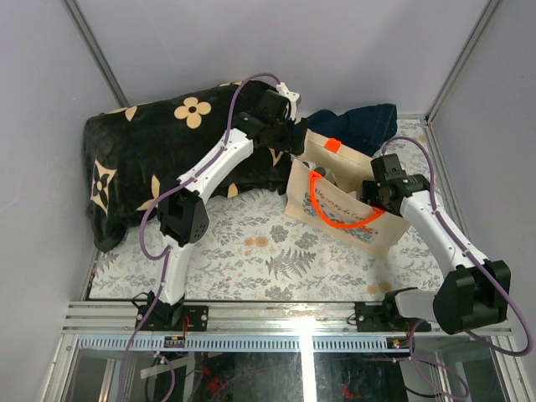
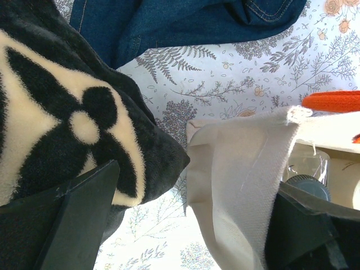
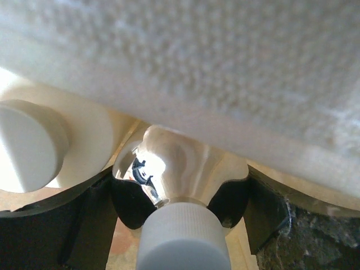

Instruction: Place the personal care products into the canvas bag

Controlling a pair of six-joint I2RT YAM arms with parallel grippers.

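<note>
The canvas bag (image 1: 356,228) stands right of centre with an orange handle (image 1: 335,220) draped over its side. My right gripper (image 1: 366,198) is down inside it, shut on the clear faceted white-capped bottle (image 3: 180,163) at its shoulders. Beside that bottle sits the taller white bottle (image 3: 31,146), under the bag's wall (image 3: 225,67). My left gripper (image 1: 295,138) is open astride the bag's far-left wall (image 2: 236,180), one finger (image 2: 79,225) outside and the other finger (image 2: 306,233) inside. A clear bottle with a dark cap (image 2: 306,171) shows inside the bag. The taller white bottle is in view.
A black blanket with cream flower motifs (image 1: 159,142) lies bunched at the back left, touching the bag's corner. A dark navy cloth (image 1: 368,121) sits behind the bag. A floral tablecloth (image 1: 251,243) covers the table, with walls close on the sides.
</note>
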